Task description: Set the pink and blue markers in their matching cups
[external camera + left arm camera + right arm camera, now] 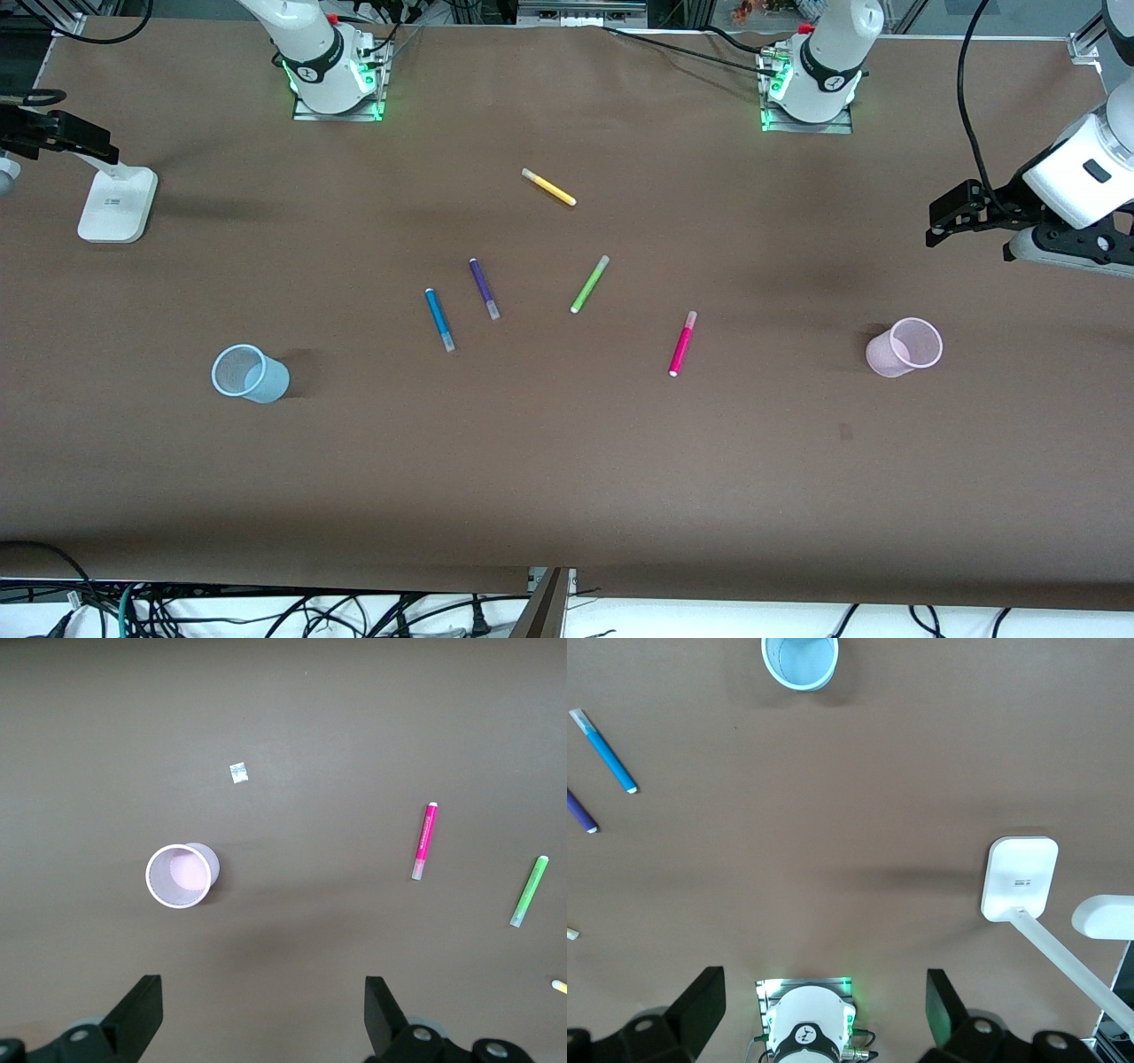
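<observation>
Both claws hang in the air with jaws wide apart, holding nothing. The left claw (pixel 261 1028) is up over the left arm's end of the table (pixel 567 496), and the pink cup (pixel 905 347) stands upright near it, below. The pink marker (pixel 681 344) lies flat, well apart from that claw, toward the table's middle. The right claw (pixel 824 1019) hangs over the right arm's end. The blue cup (pixel 250 373) stands below it, nearer the front camera, and the blue marker (pixel 439 319) lies well apart, beside a purple pen (pixel 484 288).
</observation>
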`<control>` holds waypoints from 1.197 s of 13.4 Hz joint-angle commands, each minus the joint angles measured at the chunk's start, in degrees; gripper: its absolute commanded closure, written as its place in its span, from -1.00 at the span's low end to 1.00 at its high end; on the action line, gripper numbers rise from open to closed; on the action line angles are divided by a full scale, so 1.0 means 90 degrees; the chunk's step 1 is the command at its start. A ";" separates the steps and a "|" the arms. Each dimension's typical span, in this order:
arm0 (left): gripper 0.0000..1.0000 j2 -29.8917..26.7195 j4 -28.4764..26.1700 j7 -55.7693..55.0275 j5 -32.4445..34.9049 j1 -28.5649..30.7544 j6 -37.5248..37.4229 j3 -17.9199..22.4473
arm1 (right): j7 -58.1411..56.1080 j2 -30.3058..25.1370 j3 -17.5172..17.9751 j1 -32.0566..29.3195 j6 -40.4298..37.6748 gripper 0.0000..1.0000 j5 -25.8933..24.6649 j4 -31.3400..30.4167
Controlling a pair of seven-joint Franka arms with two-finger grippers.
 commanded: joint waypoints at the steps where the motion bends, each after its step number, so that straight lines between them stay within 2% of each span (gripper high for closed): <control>1: -1.00 -0.0039 0.0068 0.0132 -0.0068 0.0025 -0.0079 -0.0015 | -0.0118 0.0048 0.0025 -0.0066 -0.0134 -1.00 0.0099 0.0156; 9: -1.00 0.0079 0.0224 0.0024 -0.0068 -0.0004 -0.0060 -0.0064 | -0.0109 0.0116 0.0034 -0.0057 -0.0017 -1.00 0.0118 0.0156; 13: -1.00 0.0322 0.0185 -0.0005 -0.0253 -0.0296 0.0270 -0.0209 | -0.0079 0.0778 0.0103 0.0031 0.0334 -1.00 0.0128 0.0166; 16: -1.00 0.0965 0.0117 -0.0024 -0.0517 -0.0375 0.0836 -0.0434 | -0.0158 0.1189 0.0113 0.0313 0.0638 -1.00 0.0128 0.0166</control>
